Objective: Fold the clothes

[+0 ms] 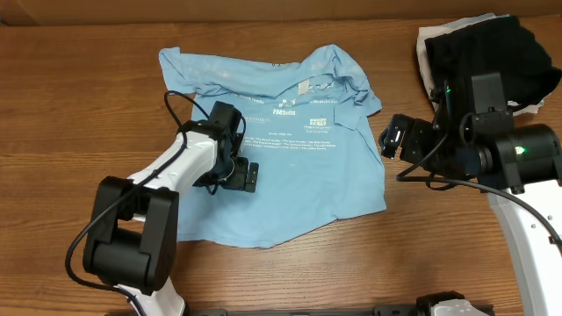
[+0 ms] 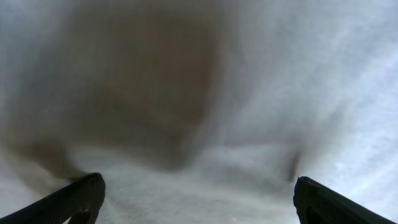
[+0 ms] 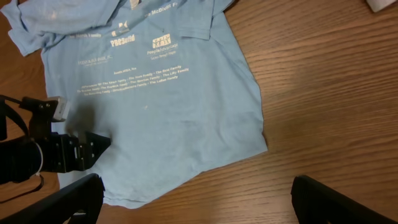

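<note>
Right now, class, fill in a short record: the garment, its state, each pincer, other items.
garment: light sky-blue cotton T-shirt, white print up
state: spread on brown wooden table, collar end rumpled, unfolded
left pincer: open, close over the shirt's left half
right pincer: open, empty, beside the shirt's right edge
other items: black cloth garment lying on a white cloth garment, far right corner

We note even, diffuse light from above. The wooden table [image 1: 351, 272] appears matt and uniformly lit. The left arm [image 1: 162, 167] casts a soft shadow onto the T-shirt [image 1: 334, 184]. Overhead and right wrist views are sharp, with the small print only partly legible. The left wrist view, close to the fabric, is wholly out of focus, with a dim brownish patch at upper left.
</note>
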